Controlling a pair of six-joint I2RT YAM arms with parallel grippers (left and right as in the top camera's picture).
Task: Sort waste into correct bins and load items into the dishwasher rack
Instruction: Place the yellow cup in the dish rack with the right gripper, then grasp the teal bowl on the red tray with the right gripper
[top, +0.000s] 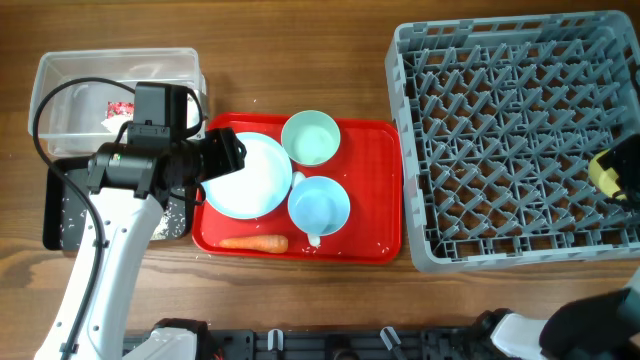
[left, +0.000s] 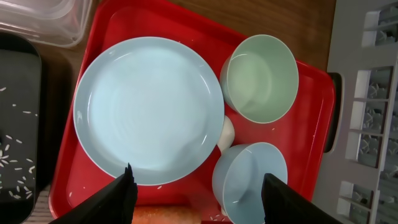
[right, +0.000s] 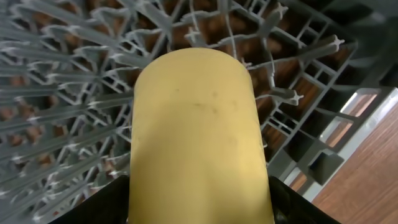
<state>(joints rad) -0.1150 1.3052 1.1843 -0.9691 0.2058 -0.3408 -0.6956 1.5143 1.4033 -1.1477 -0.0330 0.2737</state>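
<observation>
The light-blue plate (top: 250, 175) (left: 146, 109), the mint bowl (top: 311, 137) (left: 260, 78), the light-blue bowl (top: 319, 205) (left: 245, 180), the carrot (top: 254, 242) (left: 165, 216) and the white spoon (left: 227, 134) lie on the red tray (top: 380, 190). My left gripper (top: 225, 155) (left: 199, 199) is open above the plate's near edge. My right gripper (top: 625, 170) (right: 199, 205) is shut on the yellow cup (top: 606, 172) (right: 193, 124) over the grey rack (top: 510, 140) (right: 62, 93). The wrapper (top: 118, 108) lies in the clear tub (top: 115, 62). Crumbs (top: 165, 222) lie in the black tray (top: 52, 215). I cannot make out the tissue.
The rack fills the table's right side, close beside the red tray. The tub and the black tray stand to the left of the red tray, partly under my left arm. A few grains lie on the red tray near the carrot.
</observation>
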